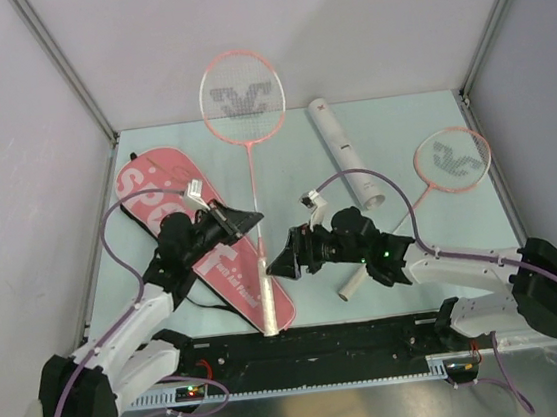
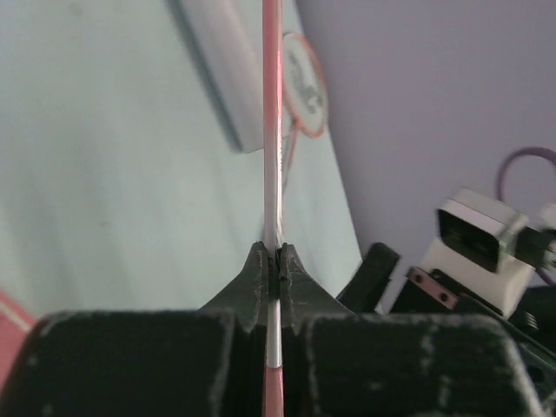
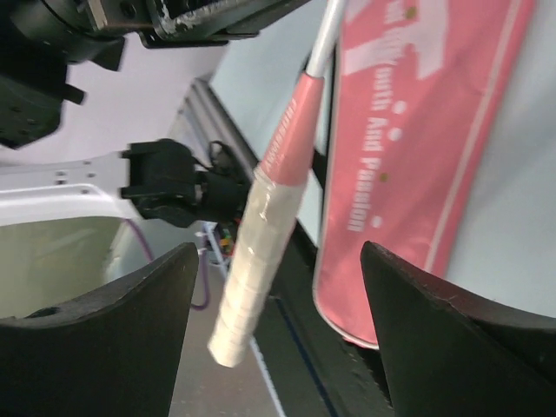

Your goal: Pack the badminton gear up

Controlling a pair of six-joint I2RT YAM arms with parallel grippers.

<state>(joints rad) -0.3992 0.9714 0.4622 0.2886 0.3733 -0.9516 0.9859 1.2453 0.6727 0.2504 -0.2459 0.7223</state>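
Top external: racket (image 1: 252, 176), handle over pink bag (image 1: 155, 182); white tube (image 1: 344, 151) apart.

Bright, even light from overhead, faint soft shadows; crisp up top, blurry close in on both wrist views.

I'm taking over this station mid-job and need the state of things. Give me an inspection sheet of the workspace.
Surface: pale green table, nothing spilled.
Job's things: pink bag at left; first racket in the middle, handle over the bag; white tube; second racket at right; shuttlecocks not seen.
Clutter: nothing seen.
Grippers: left gripper shut on the first racket's shaft; right gripper open astride its handle.
Cables: purple cables loop from both arms.
Surroundings: grey walls, metal frame posts.
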